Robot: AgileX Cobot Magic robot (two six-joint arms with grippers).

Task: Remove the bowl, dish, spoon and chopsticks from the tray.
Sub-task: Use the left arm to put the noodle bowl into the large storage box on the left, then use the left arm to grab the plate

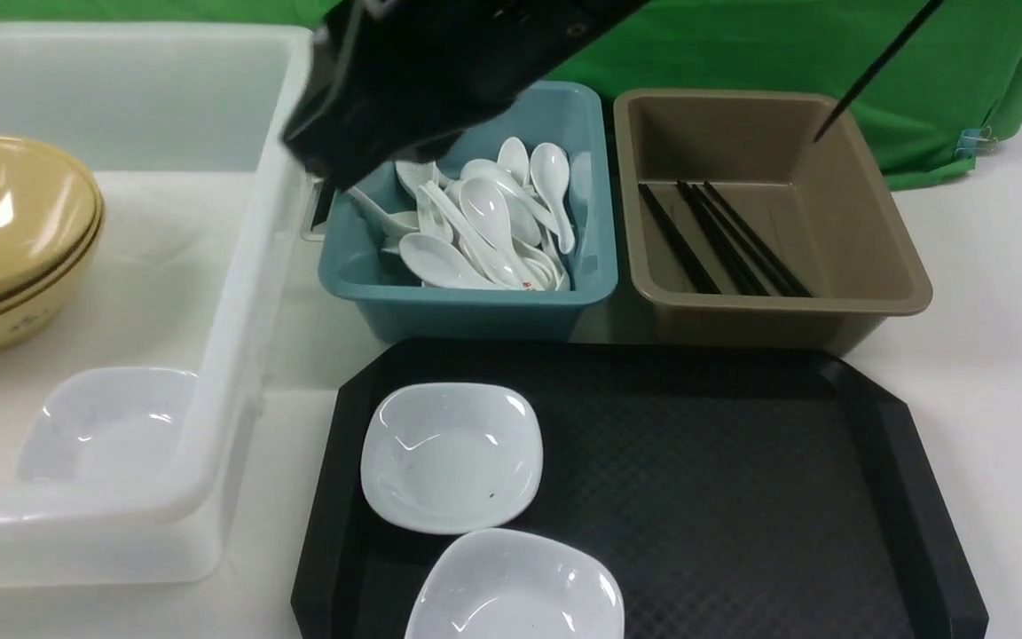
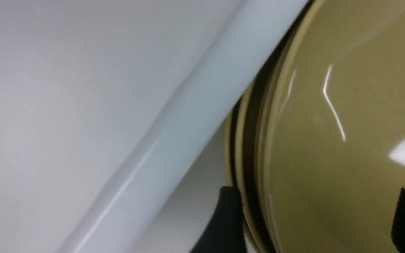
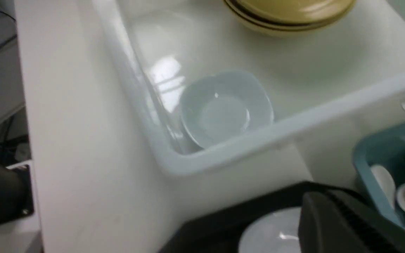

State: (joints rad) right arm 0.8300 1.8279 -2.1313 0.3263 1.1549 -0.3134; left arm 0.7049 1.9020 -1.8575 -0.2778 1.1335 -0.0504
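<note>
End effector of the left arm (image 2: pixel 318 218), jaws spread: back it straight off the bowl (image 2: pixel 346 140), which lies on the stack in the white bin, so that neither fingertip catches the rim. Keep the right end effector's fingers pressed together and clear of that lift path; then descend squarely to one edge of a dish (image 1: pixel 452 458) on the tray (image 1: pixel 724 497).

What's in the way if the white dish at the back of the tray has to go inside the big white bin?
Two edges: the tray's raised rim, then the bin's tall side wall. The white dish would probably need lifting over both. I see nothing else between.
</note>
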